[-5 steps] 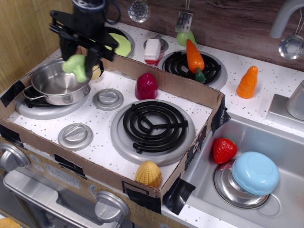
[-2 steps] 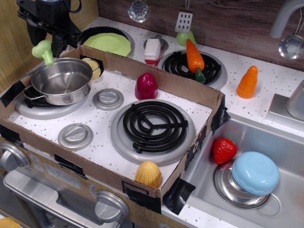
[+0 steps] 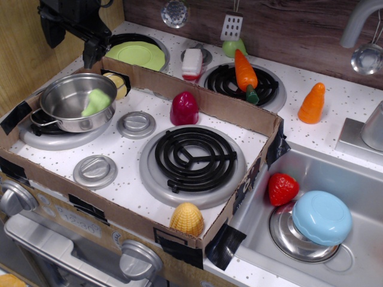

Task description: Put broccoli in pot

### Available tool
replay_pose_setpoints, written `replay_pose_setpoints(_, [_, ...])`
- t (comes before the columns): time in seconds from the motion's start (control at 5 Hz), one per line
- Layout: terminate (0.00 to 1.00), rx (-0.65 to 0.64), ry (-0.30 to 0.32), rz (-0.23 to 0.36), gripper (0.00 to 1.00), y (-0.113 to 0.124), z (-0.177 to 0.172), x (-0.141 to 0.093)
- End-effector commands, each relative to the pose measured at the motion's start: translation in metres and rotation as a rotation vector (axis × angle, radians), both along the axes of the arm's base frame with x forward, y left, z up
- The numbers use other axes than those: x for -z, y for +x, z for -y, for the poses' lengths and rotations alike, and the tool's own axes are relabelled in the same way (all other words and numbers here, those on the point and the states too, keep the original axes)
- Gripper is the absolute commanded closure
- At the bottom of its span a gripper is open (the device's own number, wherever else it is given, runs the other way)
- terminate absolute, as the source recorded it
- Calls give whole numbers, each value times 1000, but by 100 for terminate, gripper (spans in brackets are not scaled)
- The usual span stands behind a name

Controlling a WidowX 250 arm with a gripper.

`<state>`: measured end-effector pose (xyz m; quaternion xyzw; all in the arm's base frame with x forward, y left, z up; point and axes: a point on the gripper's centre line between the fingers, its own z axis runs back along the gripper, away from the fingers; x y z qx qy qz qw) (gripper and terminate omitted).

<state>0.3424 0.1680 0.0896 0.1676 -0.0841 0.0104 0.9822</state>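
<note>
Writing: faint print on the stove's near front panel, too blurred to read | claw [image 3: 75,30]: at the far left, above and behind the pot [image 3: 75,107], dark and partly cropped, opening cannot be told, grips nothing visible | broccoli [image 3: 96,103]: lying inside the pot, against its right wall

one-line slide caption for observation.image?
Broccoli lies inside the pot on the toy stove; gripper raised behind it.

The speckled white stovetop [image 3: 128,156] carries the pot [image 3: 75,107] (front-left burner), maroon toy [image 3: 184,109] and corn [image 3: 187,219]
</note>
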Motion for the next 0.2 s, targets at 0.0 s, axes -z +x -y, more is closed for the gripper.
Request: replay_pose_setpoints(0.0, [100,-42,26,83,0,-4,11,-25])
